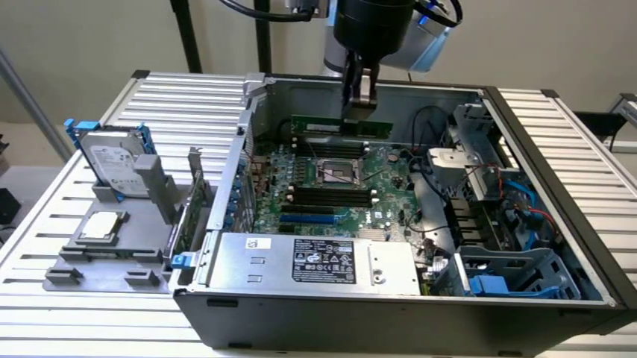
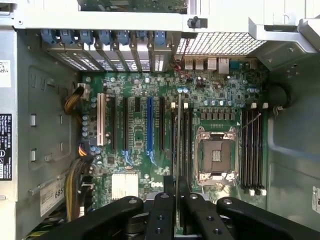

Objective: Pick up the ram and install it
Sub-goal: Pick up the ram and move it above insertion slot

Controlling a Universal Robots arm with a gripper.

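Exterior view: tool (image 1: 360, 110) pinches ram (image 1: 318, 125) at top edge, above motherboard (image 1: 329, 195).

A plain cream wall (image 1: 89, 37) runs behind the work area, softly and evenly lit. The table (image 1: 60, 313) is built of ribbed silver slats, pale and matte. Black upright poles (image 1: 186, 37) stand at its far edge, and a grey bar (image 1: 22, 97) leans at the exterior view's left.
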